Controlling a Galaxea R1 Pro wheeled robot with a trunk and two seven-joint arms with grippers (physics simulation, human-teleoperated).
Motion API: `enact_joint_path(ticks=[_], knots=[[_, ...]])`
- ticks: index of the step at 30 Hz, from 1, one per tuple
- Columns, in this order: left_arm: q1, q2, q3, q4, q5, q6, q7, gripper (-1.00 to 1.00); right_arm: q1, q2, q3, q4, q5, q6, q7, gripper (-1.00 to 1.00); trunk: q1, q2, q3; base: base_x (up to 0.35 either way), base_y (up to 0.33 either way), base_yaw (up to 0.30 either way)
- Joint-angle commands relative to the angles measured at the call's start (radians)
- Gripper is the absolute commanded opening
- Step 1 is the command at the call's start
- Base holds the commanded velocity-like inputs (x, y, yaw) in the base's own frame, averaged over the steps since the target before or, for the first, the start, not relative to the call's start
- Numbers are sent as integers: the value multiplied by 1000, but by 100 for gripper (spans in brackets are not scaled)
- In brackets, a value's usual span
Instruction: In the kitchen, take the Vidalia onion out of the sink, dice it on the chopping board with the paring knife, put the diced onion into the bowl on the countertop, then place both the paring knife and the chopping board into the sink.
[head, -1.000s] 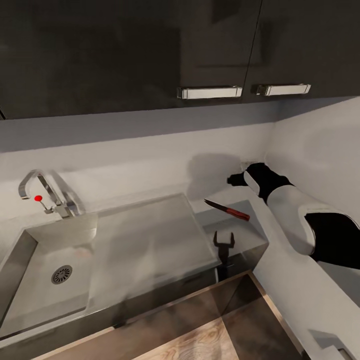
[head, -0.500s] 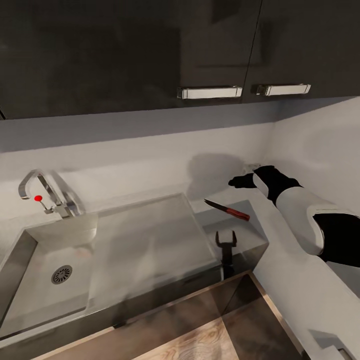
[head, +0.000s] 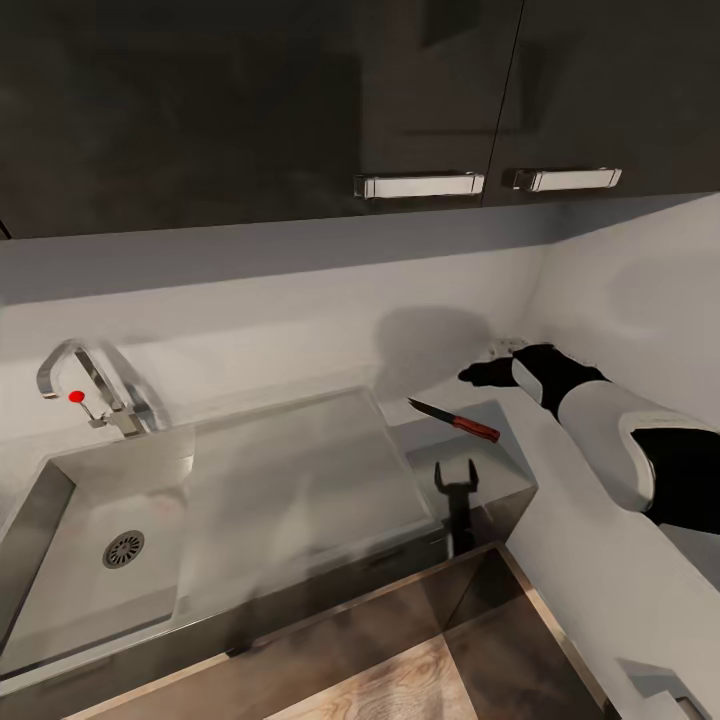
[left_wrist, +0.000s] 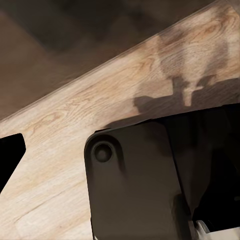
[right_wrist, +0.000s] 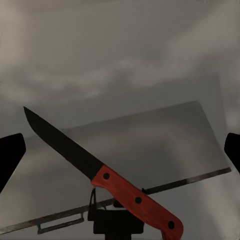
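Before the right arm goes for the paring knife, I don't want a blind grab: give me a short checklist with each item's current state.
1. Paring knife located: ok. It lies flat on the countertop, right of the sink's drainboard, red handle toward the robot.
2. Knife free of clutter: ok. Nothing touches it.
3. Right gripper open: ok. In the right wrist view the jaws stand wide, one at each edge, the knife between them.
4. Gripper down at the knife: not ok. In the head view it hovers above the knife.
5. Chopping board and onion placed for cutting: cannot tell.
6. Left gripper state: cannot tell.
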Motion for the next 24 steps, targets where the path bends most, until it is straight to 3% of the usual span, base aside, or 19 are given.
enact_joint_path(ticks=[1,9,14,24], knots=[[0,1,-7,-2,3,0,9,100,1,-2,6,3,5,-1,7,100,1,-2,-2,0,0,0],[0,1,-7,-2,3,0,9,100,15,-23,6,8,5,-8,45,100,1,-2,-2,0,0,0],[0,1,-7,-2,3,0,9,100,24,-49,7,8,5,-22,64,100,1,-2,-2,0,0,0],[0,1,-7,-2,2,0,9,100,37,-55,7,9,5,-23,65,100,1,-2,-2,0,0,0]])
